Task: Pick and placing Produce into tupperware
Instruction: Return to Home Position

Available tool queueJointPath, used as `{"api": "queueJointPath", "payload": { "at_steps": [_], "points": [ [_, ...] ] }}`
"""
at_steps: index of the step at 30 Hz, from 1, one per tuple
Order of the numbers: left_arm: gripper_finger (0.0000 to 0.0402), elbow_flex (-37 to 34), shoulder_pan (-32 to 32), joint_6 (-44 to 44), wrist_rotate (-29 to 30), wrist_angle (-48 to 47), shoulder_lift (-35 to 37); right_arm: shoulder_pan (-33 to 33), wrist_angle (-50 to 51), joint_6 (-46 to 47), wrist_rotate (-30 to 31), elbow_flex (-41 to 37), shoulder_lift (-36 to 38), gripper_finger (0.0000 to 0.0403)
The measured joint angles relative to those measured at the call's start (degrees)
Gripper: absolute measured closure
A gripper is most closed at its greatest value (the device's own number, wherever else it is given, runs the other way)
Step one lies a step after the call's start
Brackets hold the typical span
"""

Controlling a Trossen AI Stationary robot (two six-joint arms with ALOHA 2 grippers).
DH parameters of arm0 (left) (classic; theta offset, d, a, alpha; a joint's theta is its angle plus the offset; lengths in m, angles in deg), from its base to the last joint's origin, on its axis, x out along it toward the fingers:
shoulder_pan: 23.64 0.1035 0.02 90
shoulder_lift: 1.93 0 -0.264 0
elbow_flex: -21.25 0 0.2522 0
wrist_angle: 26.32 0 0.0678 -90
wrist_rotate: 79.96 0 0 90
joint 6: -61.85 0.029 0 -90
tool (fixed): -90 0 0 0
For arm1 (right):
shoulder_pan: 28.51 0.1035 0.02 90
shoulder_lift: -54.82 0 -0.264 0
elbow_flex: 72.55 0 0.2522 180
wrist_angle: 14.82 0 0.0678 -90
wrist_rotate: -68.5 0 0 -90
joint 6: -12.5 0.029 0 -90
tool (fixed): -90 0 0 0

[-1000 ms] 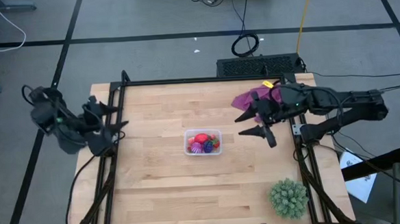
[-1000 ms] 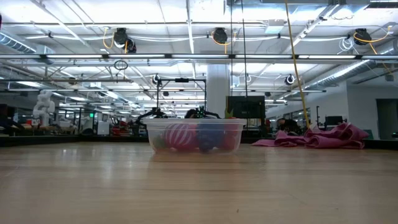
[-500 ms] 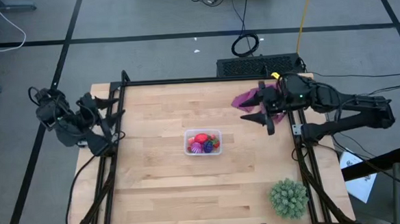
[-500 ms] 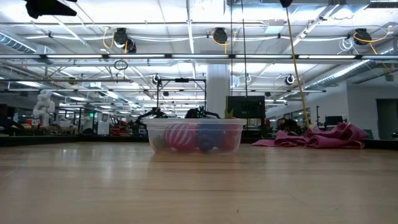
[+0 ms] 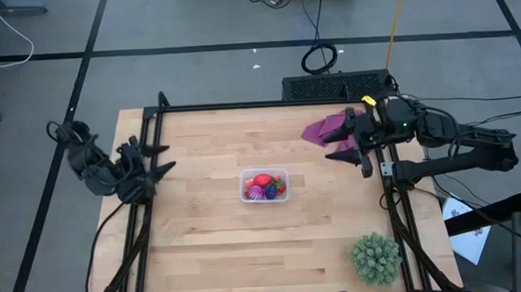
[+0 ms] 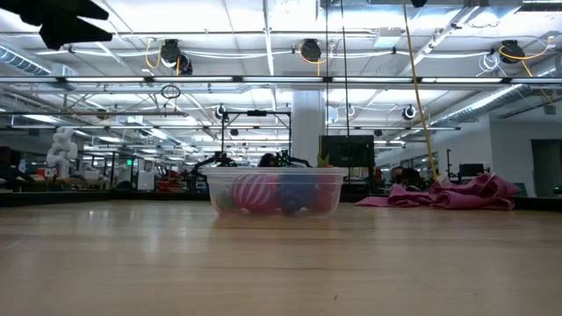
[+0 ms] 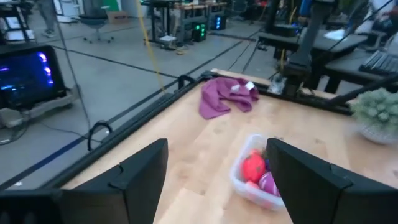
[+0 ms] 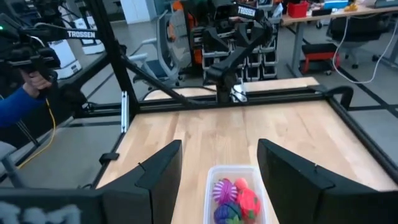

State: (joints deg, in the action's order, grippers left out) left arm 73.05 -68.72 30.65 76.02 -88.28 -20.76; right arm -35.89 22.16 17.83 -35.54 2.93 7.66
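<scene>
High view, left hand [image 5: 164, 158], right hand [image 5: 329, 149] spread, empty

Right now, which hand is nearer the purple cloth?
Right. The right hand is just beside the purple cloth near the table's right edge; the left hand is at the opposite, left edge, with the tupperware between.

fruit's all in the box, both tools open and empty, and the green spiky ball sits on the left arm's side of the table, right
No: the high view shows the ball on the right arm's side of the table. The rest holds: fruit in the box, left tool and right tool open and empty.
</scene>
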Motion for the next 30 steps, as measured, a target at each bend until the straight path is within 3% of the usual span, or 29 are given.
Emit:
{"api": "queueJointPath", "payload": {
  "at_steps": [5, 14, 18, 25, 30],
  "points": [
    [0.0128, -5.6, 0.4, 5.3, -2.5, 11.7, 1.0, 0.8, -6.2, 0.3, -1.6, -6.6, 1.4, 0.0204],
    [0.0128, -16.2, 9.9, 16.1, -16.3, 33.9, 0.9, 0.7, -19.0, 6.6, -7.3, -21.4, 6.7, 0.0204],
    [0.0128, -18.4, 18.1, 17.5, -23.0, 36.8, 0.9, 0.7, -20.0, 7.5, -7.5, -24.2, 10.1, 0.0204],
    [0.0128, -18.5, 33.6, 22.3, -39.8, 40.1, 0.9, 0.7, -22.3, 8.6, -11.6, -28.0, 17.4, 0.0204],
    [0.0128, -19.8, 37.8, 20.2, -45.3, 38.1, 0.4, 0.7, -23.9, 10.2, -11.4, -32.6, 20.5, 0.0204]
  ]
}}
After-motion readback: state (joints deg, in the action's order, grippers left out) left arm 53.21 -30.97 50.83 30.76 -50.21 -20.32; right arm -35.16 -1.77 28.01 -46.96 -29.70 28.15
